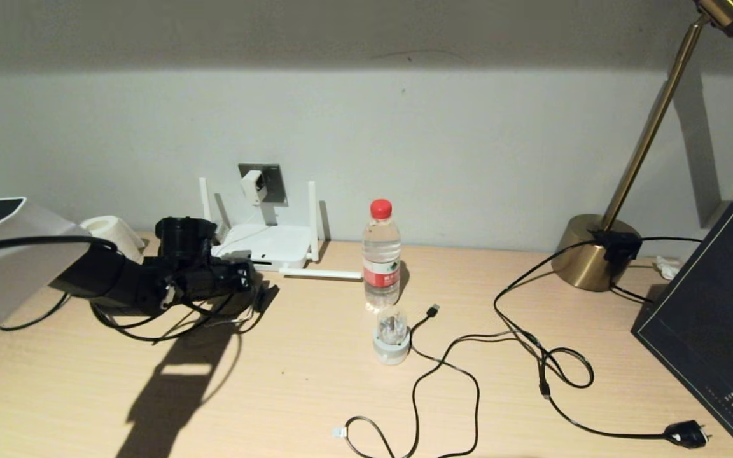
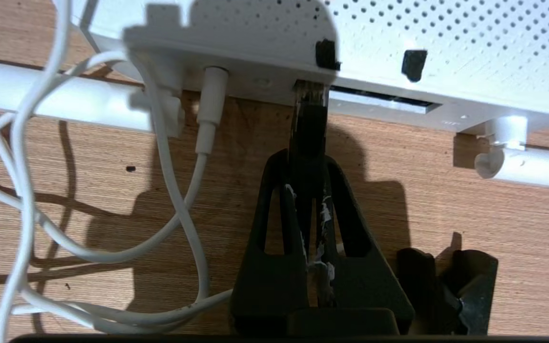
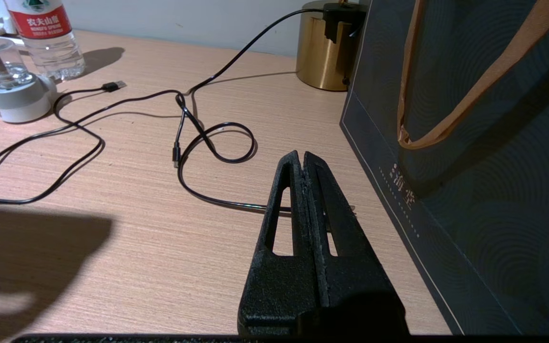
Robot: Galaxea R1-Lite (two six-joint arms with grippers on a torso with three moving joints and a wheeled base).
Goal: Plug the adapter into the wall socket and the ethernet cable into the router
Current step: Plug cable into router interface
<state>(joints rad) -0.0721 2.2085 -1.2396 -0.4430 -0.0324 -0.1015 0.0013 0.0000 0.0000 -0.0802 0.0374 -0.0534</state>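
One plug left | adapter (image 1: 253,186) seated in wall socket (image 1: 271,180) | left hand (image 2: 309,190) clamps ethernet cable (image 2: 309,128), clear tip at router (image 1: 271,245) port, 12 o'clock of hand | push straight, level, until seated | right hand (image 3: 304,164) closed, empty, parked over worktop (image 3: 136,214).

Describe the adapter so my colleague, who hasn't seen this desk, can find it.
Look at the grey wall socket on the back wall, just above the white router. The adapter is the small white box sitting in that plate, unlike the round white-and-clear plug standing on the desk.
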